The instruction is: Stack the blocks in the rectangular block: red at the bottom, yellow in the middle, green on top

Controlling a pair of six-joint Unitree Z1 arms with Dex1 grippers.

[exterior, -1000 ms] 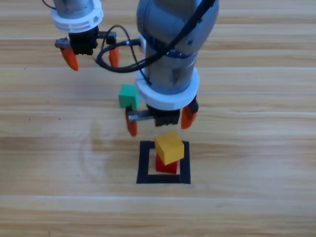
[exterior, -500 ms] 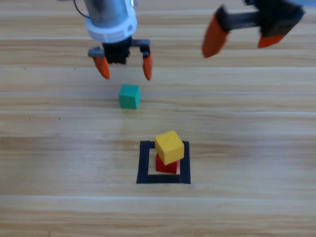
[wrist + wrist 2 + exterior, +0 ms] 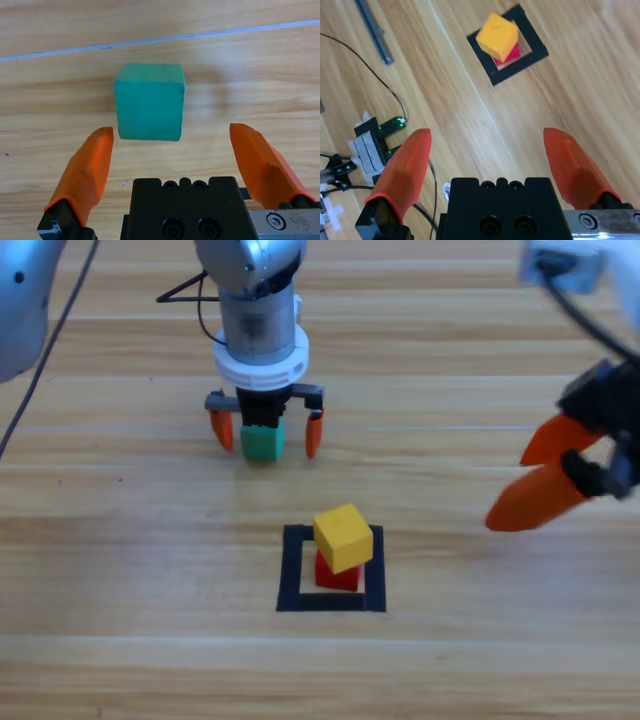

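Note:
The teal-green cube (image 3: 263,443) rests on the table, and my left gripper (image 3: 266,430) stands open over it with one jaw on each side. In the left wrist view the green cube (image 3: 149,101) lies just beyond the open left gripper (image 3: 171,141), untouched. The yellow cube (image 3: 343,537) sits turned a little on the red cube (image 3: 338,577) inside the black tape square (image 3: 291,570). My right gripper (image 3: 545,472) hangs open at the right edge, well above the table. Its wrist view shows the yellow cube (image 3: 497,35), the red cube (image 3: 510,54) and the tape square (image 3: 530,37) far off.
In the right wrist view, cables (image 3: 385,85) and a small black device with green lights (image 3: 390,126) lie on the table at the left. A grey arm part (image 3: 22,300) fills the high view's top left corner.
My left gripper came down and forward until its jaws straddle the green cube. The right arm drew away from the stack, swung out to the right edge and sank lower in the picture.

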